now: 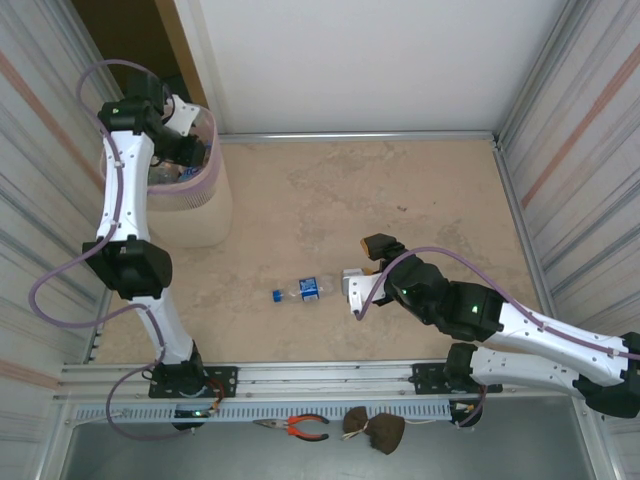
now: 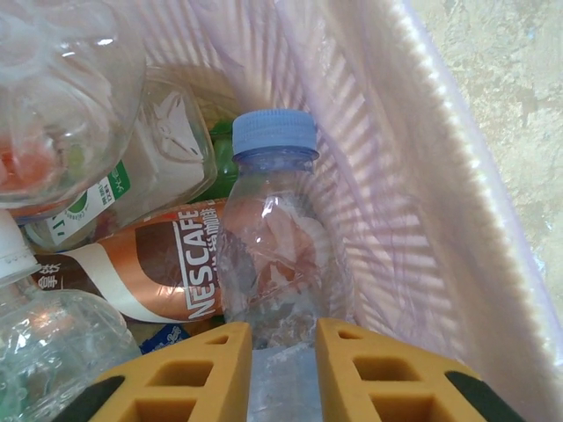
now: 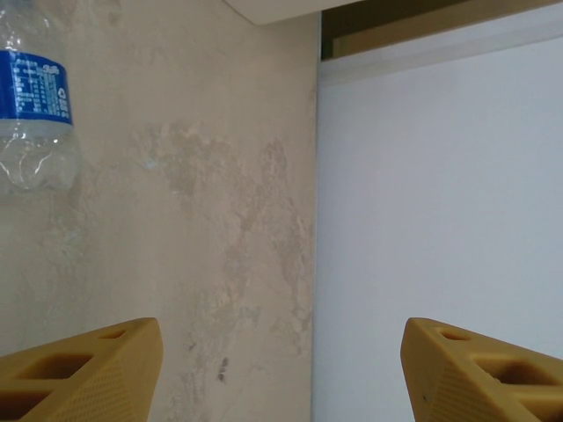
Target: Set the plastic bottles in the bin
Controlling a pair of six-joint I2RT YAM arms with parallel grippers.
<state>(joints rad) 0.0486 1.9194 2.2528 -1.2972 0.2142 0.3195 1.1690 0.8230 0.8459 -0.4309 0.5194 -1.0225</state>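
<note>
Drop-off step: left fingers [image 2: 283, 338] closed inside the bin [image 2: 422, 193], blue-capped bottle [image 2: 273, 237] at the tips; can't tell if it's pinched. Right fingers [image 3: 281, 369] open. Next I'd say: reach left for the blue-label bottle [image 1: 300, 289] lying on the bench [image 1: 420, 200].

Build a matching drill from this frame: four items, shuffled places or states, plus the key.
1 Nescafe bottle
2 blue-label bottle
3 left gripper
4 right gripper

A open, holding nothing
B lying on the table
C lying in the bin
D shut on a clear bottle

Pairs: 1-C, 2-B, 3-D, 4-A
</note>
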